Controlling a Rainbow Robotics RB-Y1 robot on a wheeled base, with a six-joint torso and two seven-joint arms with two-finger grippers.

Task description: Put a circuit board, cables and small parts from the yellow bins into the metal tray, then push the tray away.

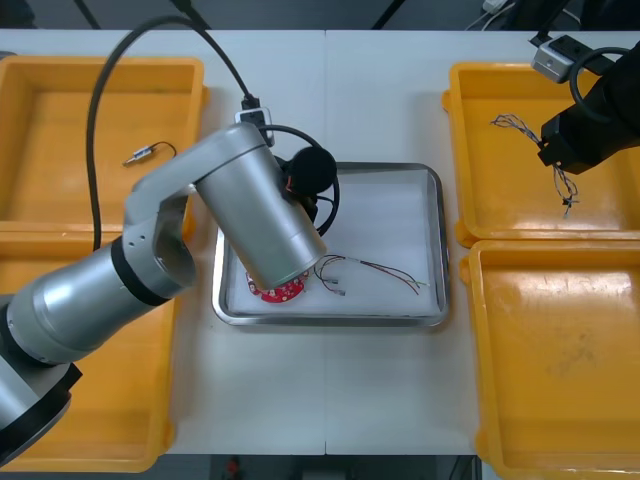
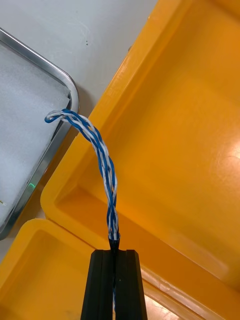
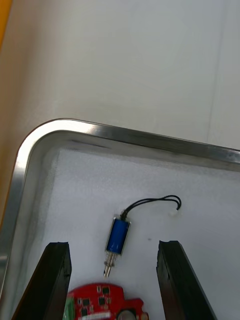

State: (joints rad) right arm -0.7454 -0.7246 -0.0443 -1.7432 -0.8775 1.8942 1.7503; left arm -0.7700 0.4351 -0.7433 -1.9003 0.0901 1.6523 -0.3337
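Observation:
My right gripper (image 2: 114,251) is shut on a twisted blue and white cable (image 2: 102,160), which rises from the fingers and curls over at its tip. From the front, the right gripper (image 1: 556,160) holds this cable (image 1: 565,192) above the far right yellow bin (image 1: 470,200). My left gripper (image 3: 114,245) stands open low over the metal tray (image 3: 125,132), with a small blue metal part (image 3: 118,236) with black wires lying between the fingers. The red circuit board (image 3: 100,302) lies at the finger bases. The board (image 1: 278,292) shows under my left arm.
A red and yellow cable (image 1: 375,270) and a black cable (image 1: 322,180) lie in the white-lined tray (image 1: 435,250). A small metal part (image 1: 140,154) sits in the far left bin (image 1: 30,150). The near right bin (image 1: 560,350) looks bare.

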